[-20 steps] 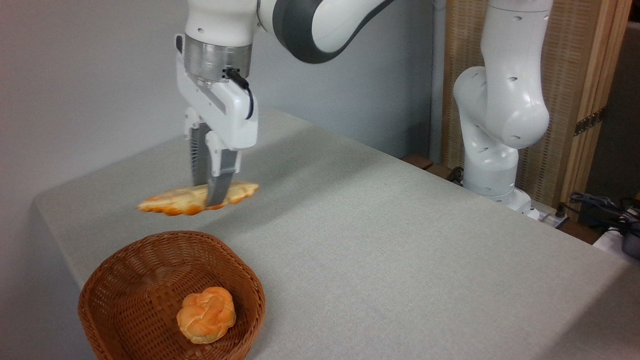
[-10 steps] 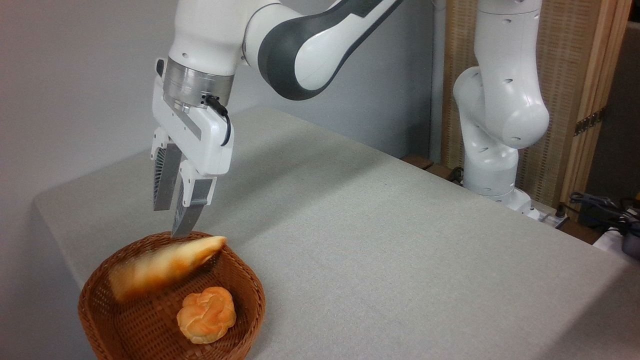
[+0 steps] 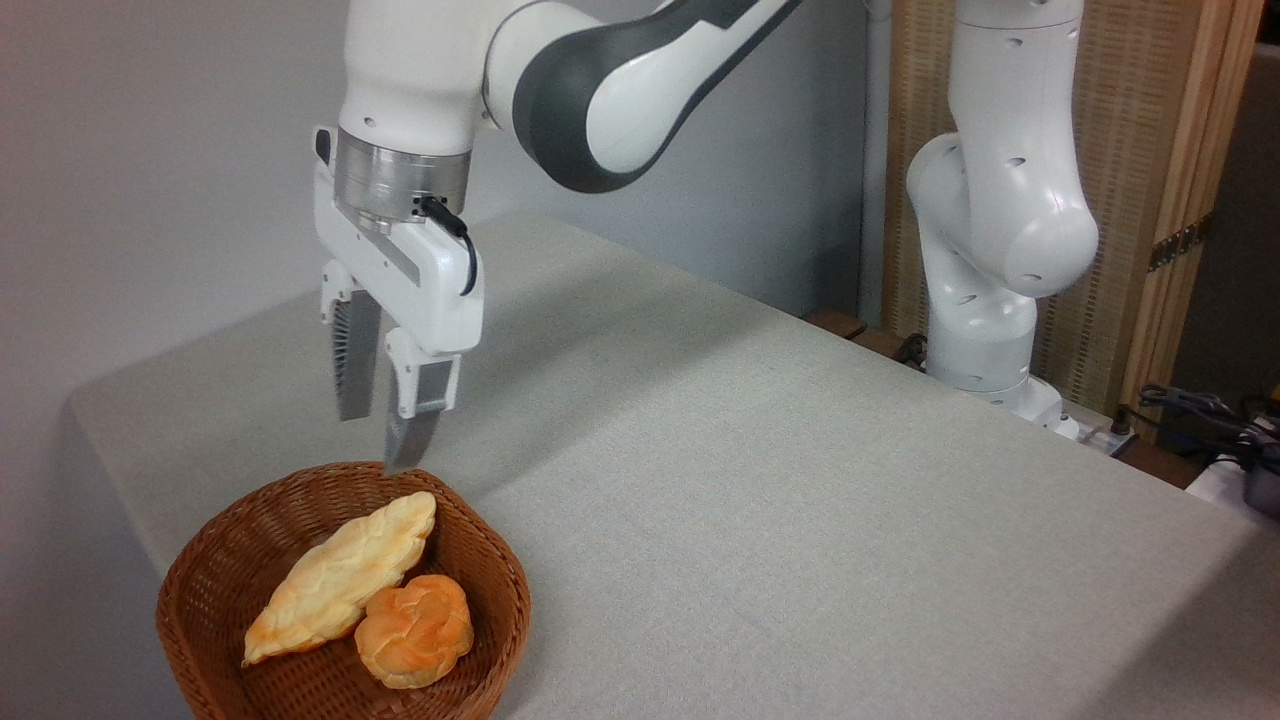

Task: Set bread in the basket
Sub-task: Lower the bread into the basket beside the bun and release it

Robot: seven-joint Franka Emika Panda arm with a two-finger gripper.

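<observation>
The bread (image 3: 340, 577), a long flat braided loaf, pale golden with orange-brown edges, lies slanted inside the brown wicker basket (image 3: 480, 560) at the lower left. Its lower side rests against a small round knotted orange bun (image 3: 415, 630) that also sits in the basket. My gripper (image 3: 380, 440) hangs above the basket's far rim, open, with nothing between its fingers. It does not touch the bread.
The basket stands near the front left corner of the grey table (image 3: 760, 480). The arm's white base (image 3: 985, 300) rises at the table's far right edge, with cables (image 3: 1210, 415) beyond it. A grey wall runs behind.
My gripper carried the bread forward over the basket, opened and let it drop. The loaf has settled in the basket beside the bun. The gripper has come down slightly and shifted right.
</observation>
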